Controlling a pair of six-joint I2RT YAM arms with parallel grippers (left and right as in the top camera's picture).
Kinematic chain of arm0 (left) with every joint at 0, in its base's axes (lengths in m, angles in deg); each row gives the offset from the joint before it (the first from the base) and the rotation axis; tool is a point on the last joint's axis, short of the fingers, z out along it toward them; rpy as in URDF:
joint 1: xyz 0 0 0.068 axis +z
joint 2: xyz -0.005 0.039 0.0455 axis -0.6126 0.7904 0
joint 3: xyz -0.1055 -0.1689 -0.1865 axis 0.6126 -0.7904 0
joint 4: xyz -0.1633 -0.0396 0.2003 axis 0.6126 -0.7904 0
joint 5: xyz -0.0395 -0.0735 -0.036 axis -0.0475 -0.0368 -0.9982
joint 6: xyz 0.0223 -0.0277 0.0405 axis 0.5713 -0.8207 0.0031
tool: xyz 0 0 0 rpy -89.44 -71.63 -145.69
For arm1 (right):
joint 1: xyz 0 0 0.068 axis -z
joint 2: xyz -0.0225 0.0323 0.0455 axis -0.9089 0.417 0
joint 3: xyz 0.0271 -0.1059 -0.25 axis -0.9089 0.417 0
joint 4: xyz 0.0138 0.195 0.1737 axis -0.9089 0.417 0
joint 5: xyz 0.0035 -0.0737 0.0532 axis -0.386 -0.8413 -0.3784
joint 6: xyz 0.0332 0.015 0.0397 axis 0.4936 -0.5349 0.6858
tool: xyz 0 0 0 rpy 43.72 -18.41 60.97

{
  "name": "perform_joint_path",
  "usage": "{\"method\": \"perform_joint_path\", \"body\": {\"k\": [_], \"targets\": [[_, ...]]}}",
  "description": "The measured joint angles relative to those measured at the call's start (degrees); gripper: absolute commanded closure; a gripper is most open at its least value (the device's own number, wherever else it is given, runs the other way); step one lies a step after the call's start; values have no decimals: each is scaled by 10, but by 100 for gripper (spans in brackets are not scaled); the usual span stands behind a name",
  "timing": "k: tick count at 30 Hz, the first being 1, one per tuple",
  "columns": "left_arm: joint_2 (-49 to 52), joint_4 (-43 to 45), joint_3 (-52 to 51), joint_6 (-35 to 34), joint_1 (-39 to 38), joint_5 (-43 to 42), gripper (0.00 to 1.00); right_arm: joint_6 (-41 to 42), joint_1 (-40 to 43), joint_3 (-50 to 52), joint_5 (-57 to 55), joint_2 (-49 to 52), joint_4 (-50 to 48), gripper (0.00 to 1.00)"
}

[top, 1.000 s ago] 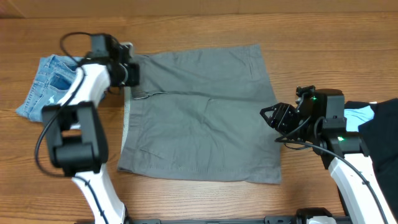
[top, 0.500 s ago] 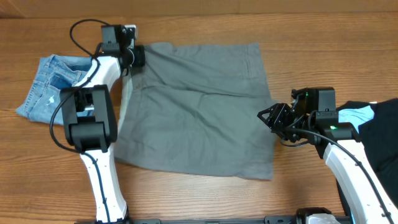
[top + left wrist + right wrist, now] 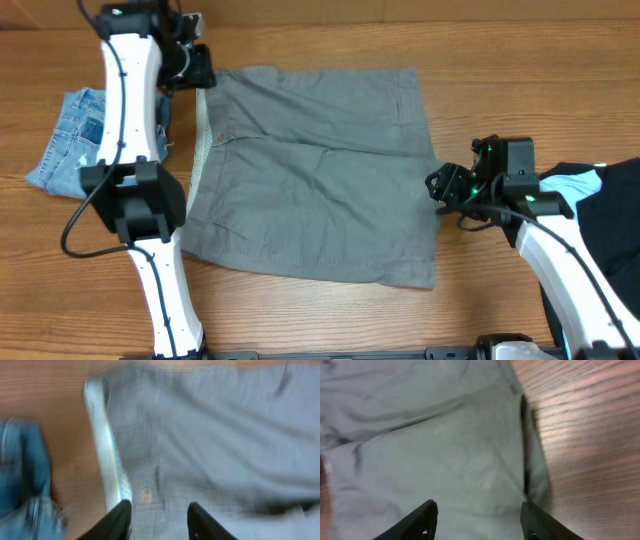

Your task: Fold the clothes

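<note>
The grey shorts lie spread flat in the middle of the table, with the pale waistband along their left side. My left gripper hovers over the far left corner of the waistband, open with nothing between its fingers. Its wrist view, blurred, shows the waistband strip and a button just ahead of the open left gripper. My right gripper is at the shorts' right edge, open and empty. Its wrist view looks down on grey cloth and the hem edge beyond the open right gripper.
Small blue denim shorts lie at the left, close to the waistband and under the left arm. A black garment and a light-blue one sit at the right edge behind the right arm. Bare wood runs along the near edge.
The left gripper has let go of the waistband corner, opened and drawn back to the far left. The shorts now lie flatter. The right gripper's jaws have widened.
</note>
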Motion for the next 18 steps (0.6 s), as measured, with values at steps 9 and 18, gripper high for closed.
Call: {"method": "perform_joint_path", "body": {"k": [9, 18], "targets": [[-14, -139, -50, 0, 32, 0, 66, -43, 24, -1, -19, 137, -102, 48], [-34, -139, -243, 2, 32, 14, 69, -81, 61, -1, 54, 137, -149, 48]]}}
